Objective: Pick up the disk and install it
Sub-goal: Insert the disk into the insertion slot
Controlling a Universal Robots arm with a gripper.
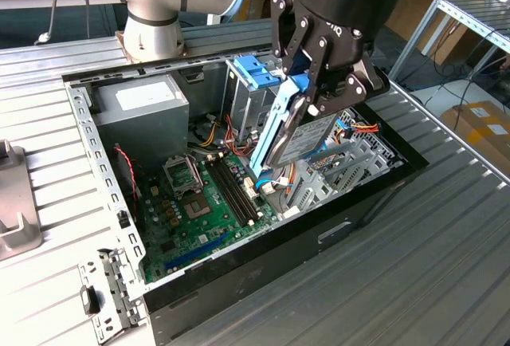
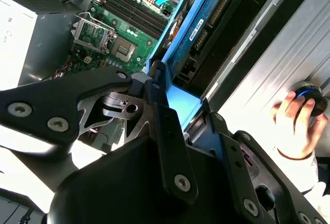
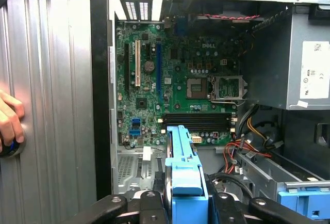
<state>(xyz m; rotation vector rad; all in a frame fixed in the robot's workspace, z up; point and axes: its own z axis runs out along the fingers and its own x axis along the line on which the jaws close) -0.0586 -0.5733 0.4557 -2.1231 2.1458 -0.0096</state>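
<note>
Black two-finger gripper (image 1: 319, 100) on the grey robot arm (image 1: 159, 3): fingers pressed in on the upper end of the disk (image 1: 309, 137), a flat rectangular silver-grey metal hard drive w/ pale label and blue plastic bracket along its edges. The second wrist view has the gripper (image 2: 186, 111) w/ one finger each side of the bracket end. Same in the first wrist view (image 3: 186, 199), so it's pinching the disk, not spread.

Disk hangs on edge, steeply tilted, in the open side of the black desktop computer case (image 1: 239, 282), toward the exterior view's right. Its low end is down by the grey metal drive bay (image 1: 343, 171), near the edge of the green motherboard (image 1: 199, 202). Touching the bay or not: can't tell. Not seated yet, by my read.

Handling (judgement):
- Rigid, dense for its size, smooth metal faces, so prob. slippery under a light pinch.
- Bracket is plastic and will flex a bit.
- Blue circuit side and connector row are exposed in the second wrist view (image 2: 206, 20). That part is fragile and knock-sensitive.
- Best hold is across the bracket/metal edges, as now, off the board and connector.
- An end-only grip leaves a long overhang, so it may swing.

Counts:
- 1 disk
- 1 gripper, 2 fingers
- 1 case
- 1 motherboard
- 1 large grey power-supply box (image 1: 139, 103) w/ white sticker
- 1 small light-blue ribbed latch (image 1: 255, 71) just behind the gripper
- 1 person's hand (image 2: 296, 121) on the ribbed metal table (image 1: 414, 266) outside the case, apart from the gripper
</note>
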